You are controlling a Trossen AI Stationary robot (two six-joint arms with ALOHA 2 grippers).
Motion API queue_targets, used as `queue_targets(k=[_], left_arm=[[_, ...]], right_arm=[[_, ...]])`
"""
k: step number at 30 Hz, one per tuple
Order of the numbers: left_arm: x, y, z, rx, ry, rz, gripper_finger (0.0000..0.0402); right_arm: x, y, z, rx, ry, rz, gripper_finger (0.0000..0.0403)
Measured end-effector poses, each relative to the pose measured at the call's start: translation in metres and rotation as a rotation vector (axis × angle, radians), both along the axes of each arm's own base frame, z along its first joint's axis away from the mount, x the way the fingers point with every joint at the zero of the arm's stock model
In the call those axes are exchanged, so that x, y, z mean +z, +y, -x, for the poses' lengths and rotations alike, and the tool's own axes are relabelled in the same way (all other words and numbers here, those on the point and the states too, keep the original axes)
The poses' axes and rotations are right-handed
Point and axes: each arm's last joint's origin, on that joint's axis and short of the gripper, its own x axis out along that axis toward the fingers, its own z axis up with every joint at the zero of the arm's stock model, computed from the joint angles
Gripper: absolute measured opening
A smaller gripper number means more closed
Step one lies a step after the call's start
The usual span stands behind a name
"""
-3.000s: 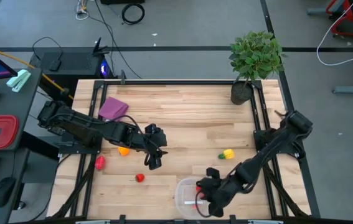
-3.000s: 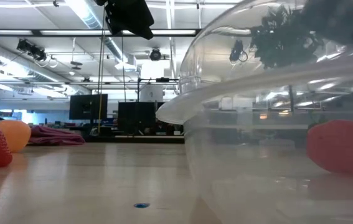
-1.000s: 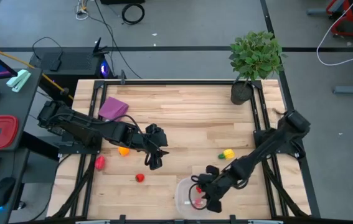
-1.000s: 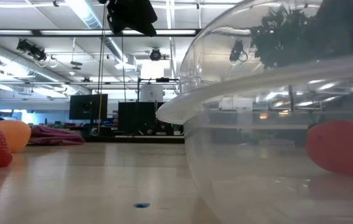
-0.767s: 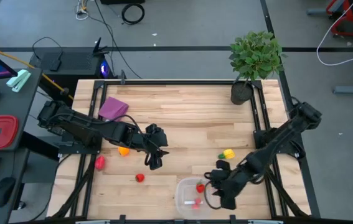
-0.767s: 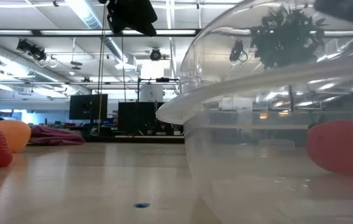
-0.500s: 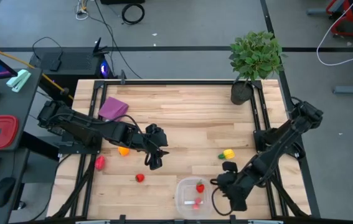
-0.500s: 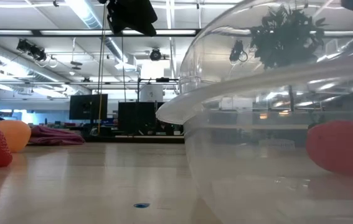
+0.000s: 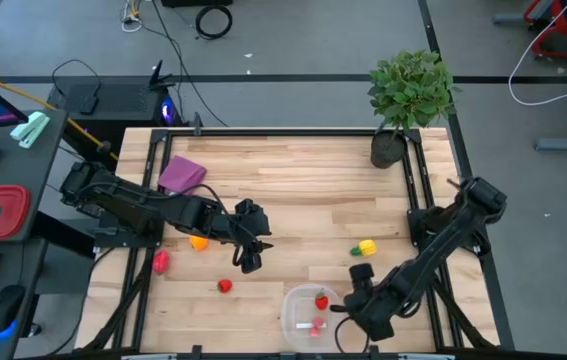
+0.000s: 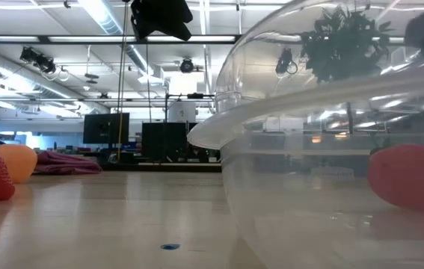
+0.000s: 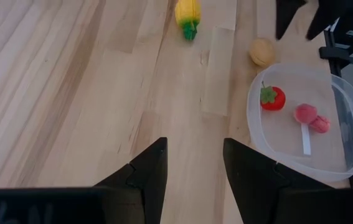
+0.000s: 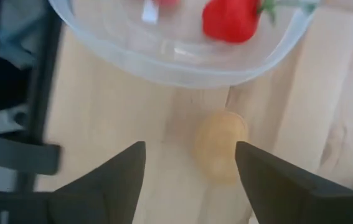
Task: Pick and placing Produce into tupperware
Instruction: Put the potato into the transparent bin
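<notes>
Right gripper (image 12: 188,163) hovers just beside the square clear plastic tupperware (image 9: 291,312), fingers apart and empty, straddling the small tan rounded produce piece (image 12: 220,145) on the wood. Tub holds a red tomato-like piece (image 11: 271,98) and a pink piece (image 11: 310,116). To grip well: centre the piece between the fingers, descend vertically, avoid nudging the tub rim. Left gripper (image 11: 193,165) waits mid-table, fingers apart, empty.

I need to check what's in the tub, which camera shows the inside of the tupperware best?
The left wrist view: it looks into the tupperware, showing a red piece and a pink one. The high view shows it small, the low view only its wall, the right wrist view its rim.
</notes>
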Motion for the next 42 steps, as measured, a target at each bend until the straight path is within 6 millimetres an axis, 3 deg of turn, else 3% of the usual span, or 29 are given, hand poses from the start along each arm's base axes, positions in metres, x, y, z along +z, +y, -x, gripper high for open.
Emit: queue_targets(k=[6,22,42], left_arm=[[0.0,0.0,0.0,-0.014,0.002,-0.016,0.0162],[0.0,0.0,0.0,-0.019,0.001,-0.02,0.0162],[0.0,0.0,0.0,-0.021,0.003,-0.022,0.0162]], right_arm=[[-0.019,0.004,-0.004,-0.004,0.045,0.043,0.0265],[-0.021,-0.008,-0.015,-0.052,0.048,0.056,0.0266],[-0.053,-0.02,-0.004,-0.094,0.06,0.049,0.0265]])
